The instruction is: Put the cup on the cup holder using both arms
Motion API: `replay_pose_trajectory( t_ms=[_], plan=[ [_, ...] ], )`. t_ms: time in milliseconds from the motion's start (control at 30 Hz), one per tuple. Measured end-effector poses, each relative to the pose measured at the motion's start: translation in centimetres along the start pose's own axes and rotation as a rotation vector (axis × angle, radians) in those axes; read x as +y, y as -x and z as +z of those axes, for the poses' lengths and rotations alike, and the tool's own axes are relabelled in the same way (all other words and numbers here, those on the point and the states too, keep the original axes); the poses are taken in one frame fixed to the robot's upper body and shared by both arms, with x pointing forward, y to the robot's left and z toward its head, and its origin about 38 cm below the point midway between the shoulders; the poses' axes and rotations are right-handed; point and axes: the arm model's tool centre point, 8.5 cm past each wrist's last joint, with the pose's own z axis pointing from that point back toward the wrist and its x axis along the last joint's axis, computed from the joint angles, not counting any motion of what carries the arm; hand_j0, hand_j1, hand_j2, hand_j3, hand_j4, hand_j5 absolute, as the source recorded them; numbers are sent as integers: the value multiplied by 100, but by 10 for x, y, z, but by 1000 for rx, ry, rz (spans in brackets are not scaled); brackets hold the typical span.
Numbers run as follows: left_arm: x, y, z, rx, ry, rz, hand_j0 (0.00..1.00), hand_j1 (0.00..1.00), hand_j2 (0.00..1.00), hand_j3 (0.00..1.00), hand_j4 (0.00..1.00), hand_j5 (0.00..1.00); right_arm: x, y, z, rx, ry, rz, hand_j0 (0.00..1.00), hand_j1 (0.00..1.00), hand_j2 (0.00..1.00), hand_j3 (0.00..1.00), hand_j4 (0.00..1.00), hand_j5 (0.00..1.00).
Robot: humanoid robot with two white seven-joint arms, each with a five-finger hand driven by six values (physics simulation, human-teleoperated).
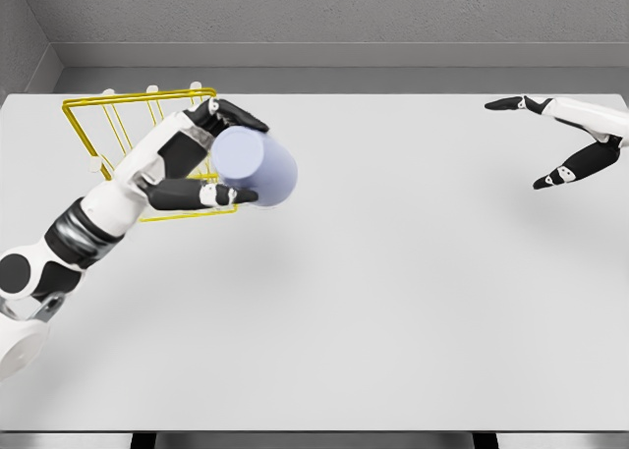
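A wide pale table (393,302) fills most of the head view, with a grey wall behind it and a dark strip along its near edge. The left arm (108,208) comes in from the lower left and slants up and to the right over the table's left part, white with dark joints. At the far left of the table sits the holder (98,125), a yellow wire frame whose front part is hidden behind the arm and whose back rail runs level near the table's far edge; small white pegs show along its top. The cup (257,167) is a pale lavender cylinder, tipped so that its round end faces the camera, and it is held off the table just right of the holder, overlapping the frame's right corner in the picture; whether it touches the wire cannot be told. The left hand (224,154) is closed round the cup, with dark fingers (241,115) curled over its upper side and a thumb pressed under its lower side. The right hand (555,140) shows at the far right edge, well apart from the cup, its fingers spread wide and holding nothing, one pointing left and another lower down, above the table's right far corner.
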Motion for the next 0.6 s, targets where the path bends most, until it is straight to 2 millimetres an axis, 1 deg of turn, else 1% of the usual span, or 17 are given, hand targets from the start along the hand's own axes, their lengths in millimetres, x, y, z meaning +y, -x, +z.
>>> replay_pose_trajectory(
  t_ms=[333, 600],
  plan=[
    [15, -10, 5, 0, -20, -29, 41, 41, 41, 41, 41, 41, -1, -1, 0, -1, 1, 2, 100, 100, 100, 100, 100, 100],
    [34, -27, 3, -20, -34, -71, 41, 41, 41, 41, 41, 41, -1, -1, -1, -2, 1, 2, 100, 100, 100, 100, 100, 100]
  ],
)
